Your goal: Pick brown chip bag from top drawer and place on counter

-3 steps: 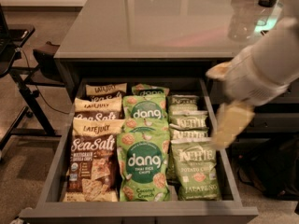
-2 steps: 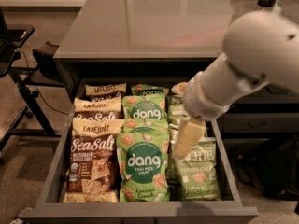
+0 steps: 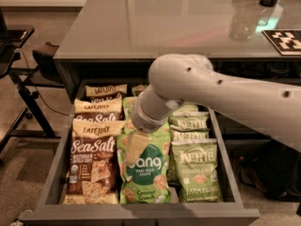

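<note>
The top drawer [image 3: 141, 214] stands pulled out under the counter [image 3: 155, 22]. Its left column holds several brown chip bags, one behind another; the front one [image 3: 91, 166] lies flat with its LATE JULY band and Sea Salt lettering showing. My arm reaches in from the right, and my gripper [image 3: 135, 147] hangs over the top of the front bright green dang bag [image 3: 143, 175], in the middle column, just right of the front brown bag. It holds nothing that I can see. The arm hides the middle of the drawer behind it.
Pale green Kettle jalapeno bags [image 3: 196, 171] fill the right column. On the counter's far right are a clear container [image 3: 244, 20] and a black-and-white marker tag [image 3: 284, 39]. A black chair frame [image 3: 19, 65] stands on the floor to the left.
My arm has swung left from the drawer's right side, over the Kettle bags, to the middle column. The gripper now hangs over the dang bag. The bags have not moved.
</note>
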`<state>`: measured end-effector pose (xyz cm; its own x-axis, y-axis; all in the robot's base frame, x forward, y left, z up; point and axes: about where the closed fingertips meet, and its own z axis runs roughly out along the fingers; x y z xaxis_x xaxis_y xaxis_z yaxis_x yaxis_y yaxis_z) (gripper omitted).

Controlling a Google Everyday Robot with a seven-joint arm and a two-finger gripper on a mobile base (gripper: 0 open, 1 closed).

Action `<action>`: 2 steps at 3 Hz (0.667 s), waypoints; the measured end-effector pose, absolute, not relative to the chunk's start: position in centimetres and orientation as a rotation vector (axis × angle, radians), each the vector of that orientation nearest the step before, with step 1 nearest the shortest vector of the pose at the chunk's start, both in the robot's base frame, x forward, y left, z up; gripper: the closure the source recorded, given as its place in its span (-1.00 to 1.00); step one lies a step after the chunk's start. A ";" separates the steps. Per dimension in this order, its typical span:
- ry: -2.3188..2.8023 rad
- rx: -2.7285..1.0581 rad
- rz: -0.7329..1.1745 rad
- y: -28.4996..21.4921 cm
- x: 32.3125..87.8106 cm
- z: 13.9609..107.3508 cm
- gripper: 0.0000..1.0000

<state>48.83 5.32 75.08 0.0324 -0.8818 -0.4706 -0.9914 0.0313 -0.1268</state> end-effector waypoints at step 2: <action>1.821 -2.002 0.378 13.3 47.4 75.3 -1.00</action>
